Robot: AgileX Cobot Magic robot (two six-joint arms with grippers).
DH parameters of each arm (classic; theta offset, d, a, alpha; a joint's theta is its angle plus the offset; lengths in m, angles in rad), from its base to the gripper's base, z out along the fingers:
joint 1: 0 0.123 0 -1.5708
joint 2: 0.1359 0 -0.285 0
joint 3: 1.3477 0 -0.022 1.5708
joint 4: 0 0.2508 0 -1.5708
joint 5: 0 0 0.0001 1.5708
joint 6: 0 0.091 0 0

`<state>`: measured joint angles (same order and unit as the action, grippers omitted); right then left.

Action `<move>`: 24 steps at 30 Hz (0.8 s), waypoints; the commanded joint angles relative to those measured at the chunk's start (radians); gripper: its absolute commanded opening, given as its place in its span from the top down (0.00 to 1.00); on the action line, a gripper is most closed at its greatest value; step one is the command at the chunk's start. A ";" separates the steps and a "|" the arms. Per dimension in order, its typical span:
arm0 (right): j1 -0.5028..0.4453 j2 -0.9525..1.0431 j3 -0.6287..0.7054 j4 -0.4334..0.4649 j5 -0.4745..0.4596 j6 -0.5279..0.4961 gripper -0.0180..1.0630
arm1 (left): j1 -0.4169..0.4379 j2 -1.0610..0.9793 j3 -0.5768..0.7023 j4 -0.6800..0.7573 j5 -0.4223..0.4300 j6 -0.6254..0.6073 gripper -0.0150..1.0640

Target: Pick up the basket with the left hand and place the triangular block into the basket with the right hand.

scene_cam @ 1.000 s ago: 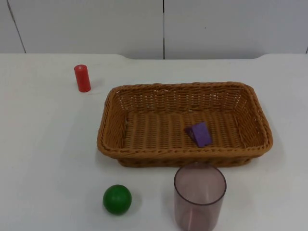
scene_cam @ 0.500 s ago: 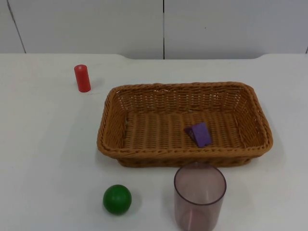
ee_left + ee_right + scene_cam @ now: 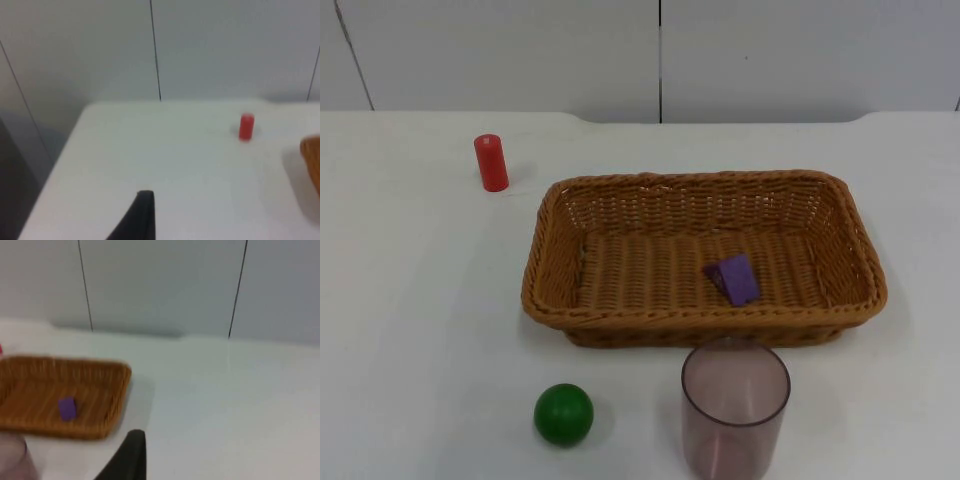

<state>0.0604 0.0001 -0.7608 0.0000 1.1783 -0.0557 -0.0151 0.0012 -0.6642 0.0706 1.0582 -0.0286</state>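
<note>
While the basket (image 3: 704, 258) sits on the surface (image 3: 420, 300), the purple triangular block (image 3: 735, 279) lies inside it.
My left pincer (image 3: 142, 220) and right pincer (image 3: 131, 456) wait apart (grip state: I cannot tell).

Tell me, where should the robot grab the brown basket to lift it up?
Probably the short left rim of the basket, coming down from above on the left arm's side. The woven wall there is thin and stands up free, so fingers can straddle it. The purple block lies inside toward the right, out of the way.
</note>
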 commanded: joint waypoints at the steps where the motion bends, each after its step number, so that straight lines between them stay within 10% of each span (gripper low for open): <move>1: 0.005 0.000 0.041 0.000 -0.013 0.004 0.02 | 0.005 -0.001 0.029 -0.012 0.009 -0.007 0.02; 24: 0.005 0.000 0.245 -0.021 -0.101 0.065 0.02 | 0.005 -0.001 0.164 -0.034 0.014 -0.007 0.02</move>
<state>0.0604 0.0018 -0.5249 0.0000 1.0914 0.0073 -0.0151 0.0033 -0.5026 0.0432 1.0692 -0.0291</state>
